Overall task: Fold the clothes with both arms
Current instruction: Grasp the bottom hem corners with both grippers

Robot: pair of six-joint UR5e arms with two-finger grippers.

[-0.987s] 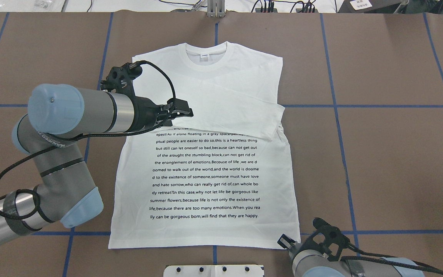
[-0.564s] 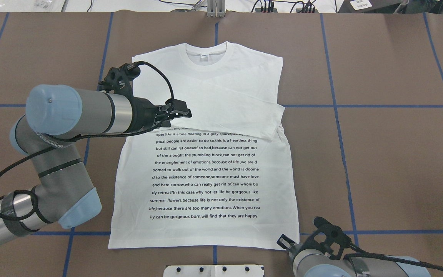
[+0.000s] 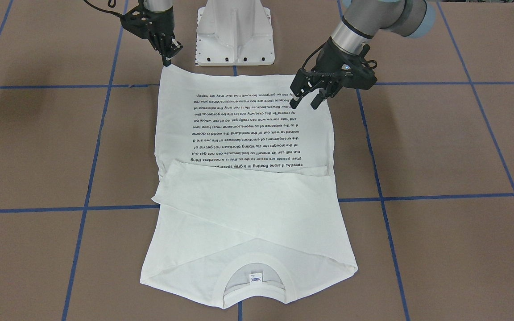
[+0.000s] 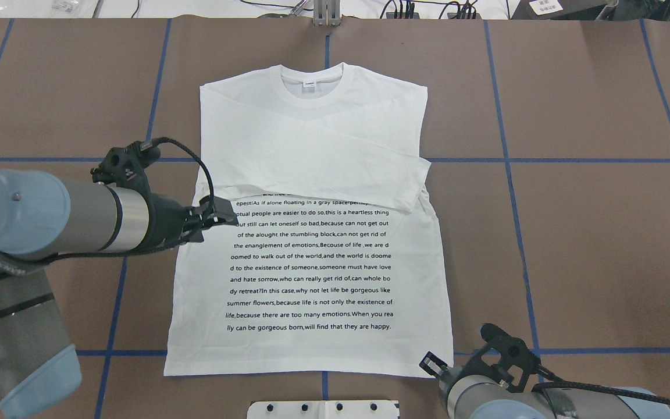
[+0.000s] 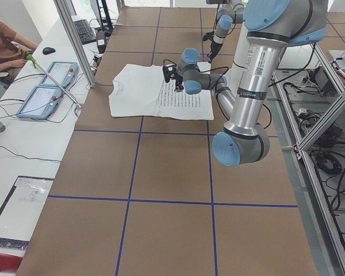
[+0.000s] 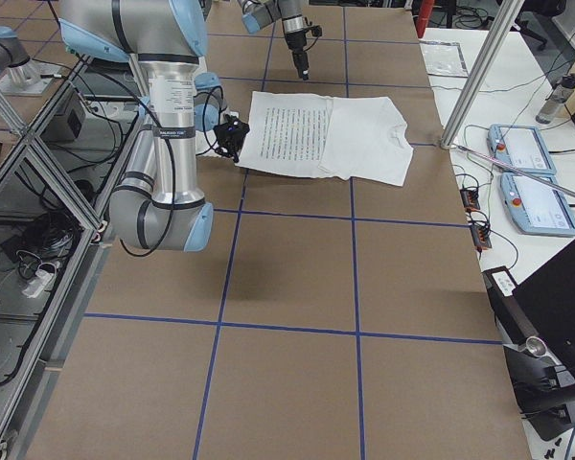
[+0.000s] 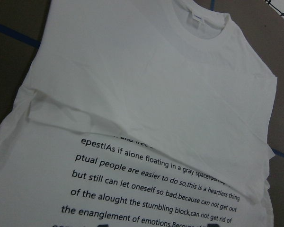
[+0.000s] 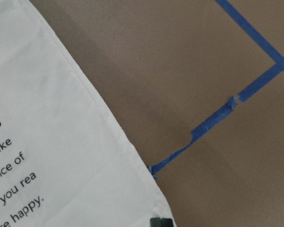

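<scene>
The white T-shirt (image 4: 312, 262) lies flat on the brown table, printed text up, collar at the far end. Both long sleeves are folded across the chest (image 3: 248, 214). My left gripper (image 4: 225, 213) hovers open over the shirt's left edge just below the folded sleeve; in the front view (image 3: 304, 104) its fingers stand apart with nothing between them. My right gripper (image 3: 167, 61) points down at the near right hem corner, jaws together. In the right wrist view that corner (image 8: 61, 142) runs up to a dark fingertip (image 8: 161, 222) at the bottom edge.
The white pedestal base (image 3: 234, 35) stands just behind the hem, between the arms. Blue tape lines (image 4: 509, 160) grid the tabletop. A person (image 5: 3, 40) sits at a side bench with tablets (image 5: 46, 86) beyond the collar end.
My left arm has drawn back towards the robot and leftward, from the folded sleeve's middle to the shirt's left edge. The right gripper has stayed at the hem corner.
</scene>
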